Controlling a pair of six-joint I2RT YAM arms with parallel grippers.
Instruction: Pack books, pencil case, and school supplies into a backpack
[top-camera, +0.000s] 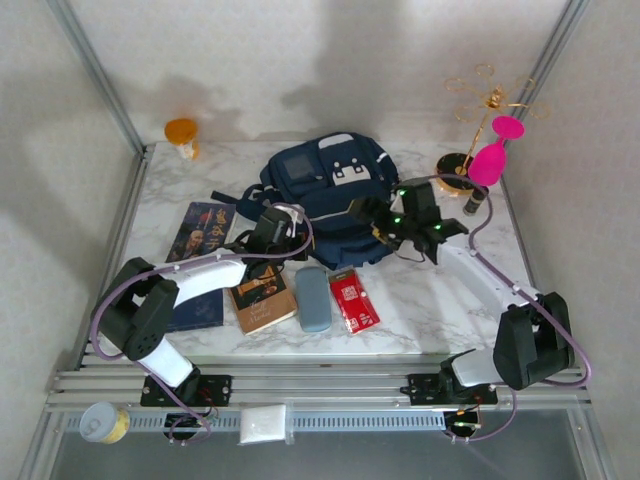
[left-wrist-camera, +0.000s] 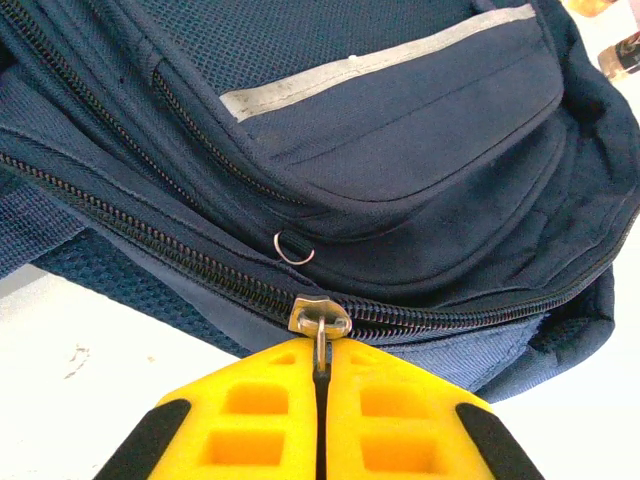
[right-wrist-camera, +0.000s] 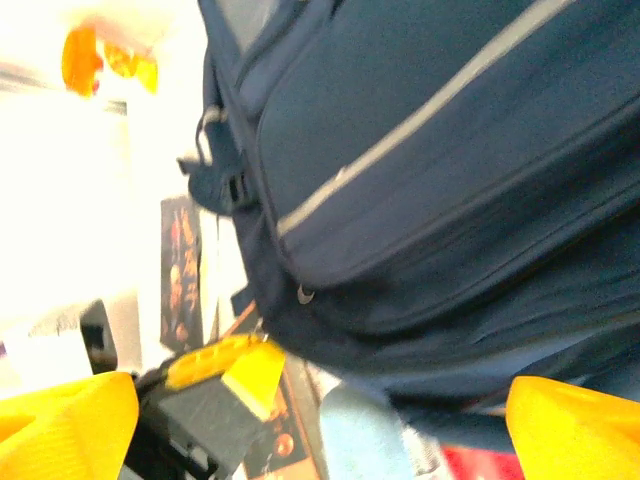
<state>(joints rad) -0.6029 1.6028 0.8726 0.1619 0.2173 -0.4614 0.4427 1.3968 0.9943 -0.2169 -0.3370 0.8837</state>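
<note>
**While left gripper (left-wrist-camera: 320, 395) pinches zipper pull (left-wrist-camera: 320, 325): backpack and loose contents**

Where its yellow fingers meet on the metal tab, the left gripper is fully closed on the zipper pull at the near seam of the backpack (left-wrist-camera: 400, 130). Right gripper (right-wrist-camera: 320, 425): fingers spread wide, nothing held, close against the backpack's front pocket.

Backpack: soft navy fabric, limp, likely to slump and drag when tugged. Best taken at the pull, with the other gripper bracing the cloth. Lies front pocket up, mid-counter (top-camera: 440, 300), zip along its near edge, apparently shut.

Pencil case (top-camera: 313, 298): soft, light, long axis near-to-far. Take it across the narrow middle.

Red packet (top-camera: 353, 301): just beside the pencil case, flat, thin, slightly tilted.

Tan book (top-camera: 262, 297), navy book (top-camera: 205, 232): stiff, thin, lying flat. Edges probably hard to catch.
</note>
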